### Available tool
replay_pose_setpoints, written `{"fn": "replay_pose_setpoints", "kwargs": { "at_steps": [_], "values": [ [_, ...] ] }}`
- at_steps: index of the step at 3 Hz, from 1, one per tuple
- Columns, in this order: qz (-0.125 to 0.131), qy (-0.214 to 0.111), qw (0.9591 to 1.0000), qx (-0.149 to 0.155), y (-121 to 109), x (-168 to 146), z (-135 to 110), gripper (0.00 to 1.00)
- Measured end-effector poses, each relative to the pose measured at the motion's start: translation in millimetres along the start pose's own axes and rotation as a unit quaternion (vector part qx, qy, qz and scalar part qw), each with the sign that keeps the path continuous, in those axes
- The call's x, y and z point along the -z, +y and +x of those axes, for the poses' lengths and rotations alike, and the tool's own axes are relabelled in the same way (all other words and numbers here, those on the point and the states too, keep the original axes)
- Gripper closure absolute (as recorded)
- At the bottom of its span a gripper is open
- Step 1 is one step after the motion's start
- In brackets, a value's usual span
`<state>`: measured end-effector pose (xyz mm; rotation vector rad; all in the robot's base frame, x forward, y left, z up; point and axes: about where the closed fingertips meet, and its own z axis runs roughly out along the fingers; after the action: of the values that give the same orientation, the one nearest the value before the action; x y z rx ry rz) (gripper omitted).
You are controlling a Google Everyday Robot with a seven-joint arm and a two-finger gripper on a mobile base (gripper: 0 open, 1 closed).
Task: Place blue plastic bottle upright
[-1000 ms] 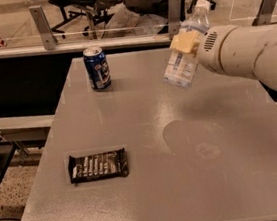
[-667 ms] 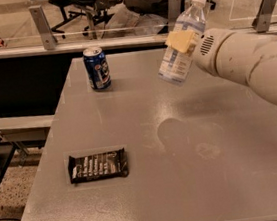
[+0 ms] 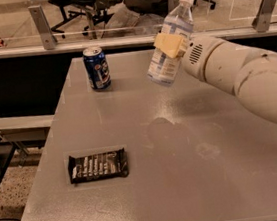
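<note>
Above the grey table [image 3: 189, 192], the robot's white arm [image 3: 245, 74] holds the blue plastic bottle [image 3: 162, 68] tilted in mid-air, right of the soda can [image 3: 96, 68], the gripper [image 3: 172, 45] clamped round its label; levelling the base before lowering should prevent toppling.

One bottle [image 3: 164, 67] in one end effector [image 3: 171, 44], one can [image 3: 96, 68], one bar [image 3: 98, 166].

table [image 3: 199, 190]: 2 items | soda can [image 3: 96, 68] upright far-left | candy bar [image 3: 98, 166] flat front-left | gripper [image 3: 170, 45] grips blue plastic bottle [image 3: 162, 68] above far side
</note>
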<state>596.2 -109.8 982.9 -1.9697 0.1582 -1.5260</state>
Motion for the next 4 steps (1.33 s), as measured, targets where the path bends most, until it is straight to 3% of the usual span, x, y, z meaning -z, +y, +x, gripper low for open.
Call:
{"fn": "replay_pose_setpoints", "kwargs": {
  "at_steps": [1, 2, 4],
  "values": [
    [0.007, 0.001, 0.9989, 0.046, -3, -2, 0, 1.0],
    [0.02, 0.009, 0.9925, 0.12, 0, -4, 1, 1.0],
    [0.048, 0.021, 0.9673, 0.248, 13, 0, -10, 1.0]
  ]
}}
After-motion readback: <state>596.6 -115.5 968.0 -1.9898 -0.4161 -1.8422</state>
